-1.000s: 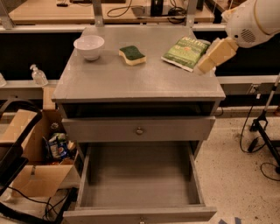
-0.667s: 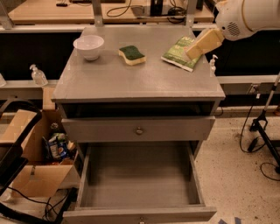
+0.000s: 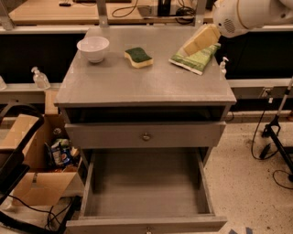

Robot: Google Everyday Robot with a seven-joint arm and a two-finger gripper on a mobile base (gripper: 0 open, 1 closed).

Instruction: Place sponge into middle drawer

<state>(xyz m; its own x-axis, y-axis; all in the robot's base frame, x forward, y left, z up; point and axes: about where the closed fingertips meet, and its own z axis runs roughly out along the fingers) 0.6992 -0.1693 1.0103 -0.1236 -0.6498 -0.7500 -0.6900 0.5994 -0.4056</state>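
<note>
The gripper (image 3: pixel 200 39) is hovering at the far right corner of the cabinet top (image 3: pixel 137 89), hanging from the white arm (image 3: pixel 252 13) that is reaching in from the upper right. It is showing as one tan wedge pointing down and to the left, and whether it is open or closed cannot be told. It is carrying nothing that can be seen.

Directly beneath the gripper, a green snack bag (image 3: pixel 198 60) is lying flat on the cabinet top. The sponge (image 3: pixel 138 57) is sitting to the left of the gripper as the camera sees it, near but apart from it, with its green face turned up and the pale foam underneath. Farther out on that same side, past the sponge, a white bowl (image 3: pixel 93 48) is standing upright.

Well below the gripper, at the front of the cabinet, the drawer front with the round knob (image 3: pixel 145 135) is staying shut. Under it, the middle drawer (image 3: pixel 145 187) is standing pulled out, showing its grey floor. Far down and to the left of the gripper, a cardboard box (image 3: pixel 32 183) is sitting on the floor beside the cabinet.
</note>
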